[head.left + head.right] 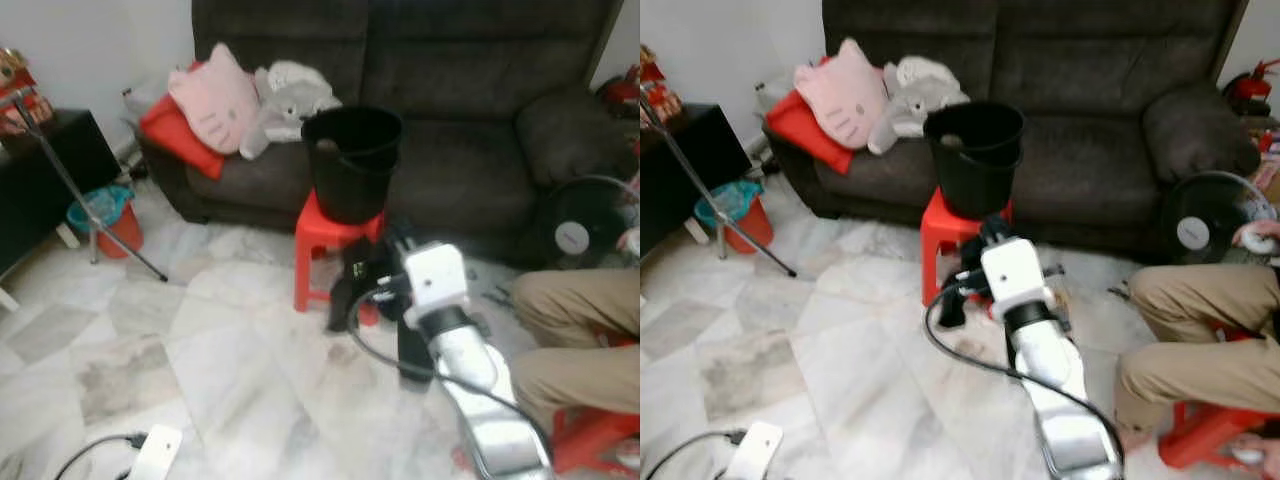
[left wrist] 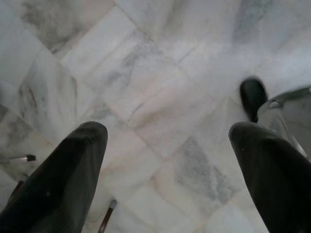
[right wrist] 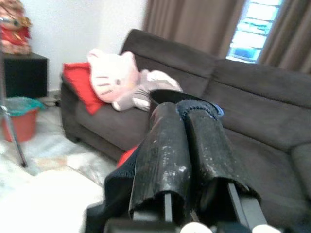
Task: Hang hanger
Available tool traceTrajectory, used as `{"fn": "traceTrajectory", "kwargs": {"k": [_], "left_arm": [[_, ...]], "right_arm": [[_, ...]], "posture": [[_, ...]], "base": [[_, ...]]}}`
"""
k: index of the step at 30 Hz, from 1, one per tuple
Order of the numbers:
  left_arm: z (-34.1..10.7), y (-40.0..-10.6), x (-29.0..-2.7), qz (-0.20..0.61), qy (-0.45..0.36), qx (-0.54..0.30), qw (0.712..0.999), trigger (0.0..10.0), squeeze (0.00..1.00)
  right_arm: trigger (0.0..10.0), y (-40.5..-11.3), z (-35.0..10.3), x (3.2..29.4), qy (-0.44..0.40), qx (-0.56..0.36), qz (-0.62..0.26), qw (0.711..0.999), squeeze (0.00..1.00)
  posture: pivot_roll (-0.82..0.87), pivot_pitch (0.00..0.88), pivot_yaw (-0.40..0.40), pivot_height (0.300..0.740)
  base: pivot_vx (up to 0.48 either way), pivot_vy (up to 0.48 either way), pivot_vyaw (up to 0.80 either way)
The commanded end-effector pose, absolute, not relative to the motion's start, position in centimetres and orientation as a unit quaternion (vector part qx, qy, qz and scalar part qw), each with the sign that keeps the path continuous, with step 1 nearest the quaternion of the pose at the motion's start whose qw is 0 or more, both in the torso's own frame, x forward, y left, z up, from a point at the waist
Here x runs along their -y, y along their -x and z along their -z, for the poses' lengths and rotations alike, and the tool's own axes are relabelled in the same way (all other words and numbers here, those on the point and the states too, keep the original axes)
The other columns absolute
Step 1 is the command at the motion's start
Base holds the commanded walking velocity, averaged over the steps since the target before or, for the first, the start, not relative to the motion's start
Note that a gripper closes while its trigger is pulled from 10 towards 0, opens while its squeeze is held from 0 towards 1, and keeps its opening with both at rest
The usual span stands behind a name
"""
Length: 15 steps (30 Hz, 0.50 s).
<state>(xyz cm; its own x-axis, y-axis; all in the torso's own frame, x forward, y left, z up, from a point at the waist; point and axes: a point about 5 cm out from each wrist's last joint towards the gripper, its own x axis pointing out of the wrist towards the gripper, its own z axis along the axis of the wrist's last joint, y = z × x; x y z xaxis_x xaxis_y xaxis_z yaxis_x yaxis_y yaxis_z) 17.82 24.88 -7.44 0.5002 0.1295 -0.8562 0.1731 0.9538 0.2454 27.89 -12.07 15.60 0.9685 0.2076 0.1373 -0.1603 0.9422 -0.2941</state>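
right gripper raised toward bucket on red stool, fingers pinched together on dark cloth, likely carrying it | left gripper spread wide, empty, over floor | hanger: cannot tell where

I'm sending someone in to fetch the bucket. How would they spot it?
Find the dark sofa. In front of its left half stands a red plastic stool; the black bucket sits on top, unlike the red, teal-rimmed bucket on the floor.
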Motion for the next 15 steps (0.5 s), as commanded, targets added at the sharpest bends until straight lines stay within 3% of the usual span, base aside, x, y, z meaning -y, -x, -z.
{"fn": "traceTrajectory", "kwargs": {"k": [1,4,7,12,15], "left_arm": [[7.2,-18.1,-25.4,0.003,-0.154,-0.498,0.853,10.0,0.0],[7.2,-18.1,-25.2,0.003,-0.154,-0.5,0.852,10.0,0.0],[7.3,-18.1,-25.1,0.001,-0.151,-0.501,0.852,10.0,0.0],[7.4,-18.0,-24.8,-0.008,-0.147,-0.501,0.853,10.0,0.0],[7.5,-17.9,-24.8,-0.017,-0.143,-0.5,0.854,10.0,0.0]], "right_arm": [[10.0,-28.3,-15.9,12.1,0.137,0.082,-0.088,0.983,0.0],[10.0,-29.5,-11.0,15.3,0.169,-0.057,-0.014,0.984,0.0],[10.0,-29.8,-8.0,16.9,0.191,-0.129,0.009,0.973,0.0],[10.0,-30.0,-5.0,18.3,0.163,-0.2,0.031,0.966,0.0],[10.0,-30.7,-5.4,18.2,0.152,-0.191,0.031,0.969,0.0]], "posture": [[-0.1,0.0,0.066,0.74],[-0.08,0.0,0.063,0.74],[-0.07,0.0,0.057,0.74],[-0.04,0.0,0.037,0.74],[-0.03,0.0,0.029,0.74]], "base": [[0.0,0.0,0.0],[0.0,0.0,0.0],[0.0,0.0,0.0],[0.0,0.0,0.0],[0.0,0.0,0.0]]}}
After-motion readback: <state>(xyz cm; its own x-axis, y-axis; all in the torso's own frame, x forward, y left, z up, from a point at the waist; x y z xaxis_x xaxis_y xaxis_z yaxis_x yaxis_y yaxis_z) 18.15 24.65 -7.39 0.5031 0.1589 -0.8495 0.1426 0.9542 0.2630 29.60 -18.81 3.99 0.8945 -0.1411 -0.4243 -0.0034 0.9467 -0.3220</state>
